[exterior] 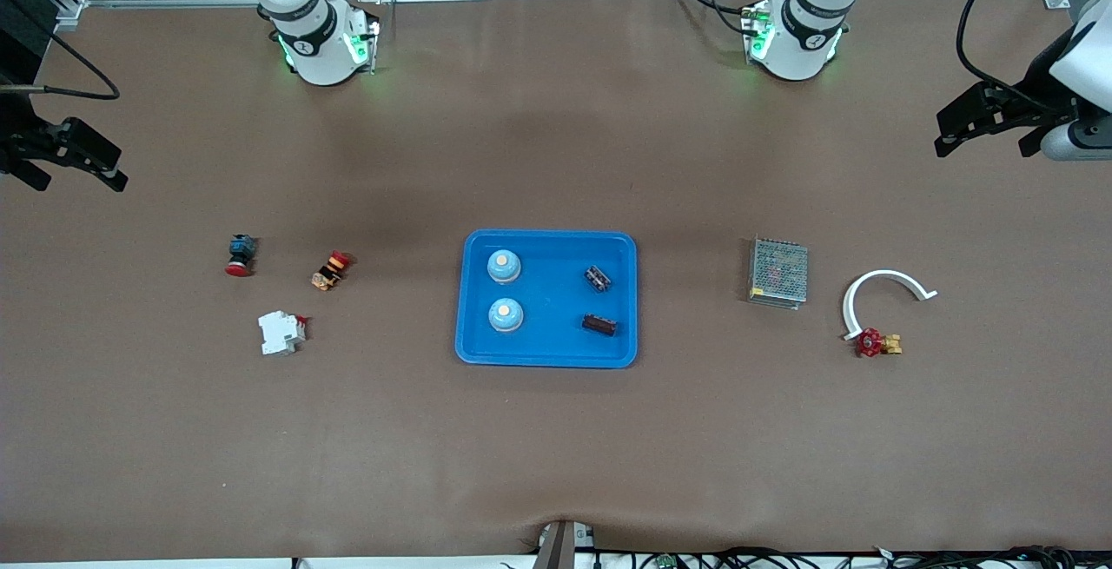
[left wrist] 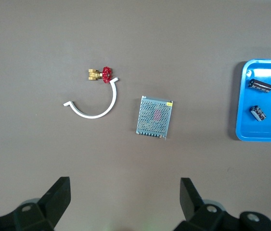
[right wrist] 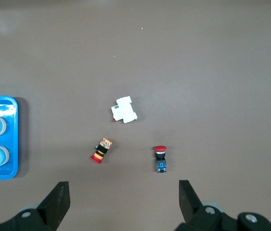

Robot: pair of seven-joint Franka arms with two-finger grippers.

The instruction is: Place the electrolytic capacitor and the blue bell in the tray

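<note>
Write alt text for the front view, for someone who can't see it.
A blue tray mid-table holds two blue bells and two capacitors. Small parts lie toward each end. The left gripper and right gripper wait open at the ends.

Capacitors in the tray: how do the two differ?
The farther capacitor is smaller-looking and lies diagonally to the tray's rim; the nearer capacitor looks longer and lies almost along the tray's long edge. The farther one looks darker with pale markings; the nearer one shows a reddish-brown tint. Both lie on their sides in the tray's half toward the left arm's end, apart from each other.
</note>
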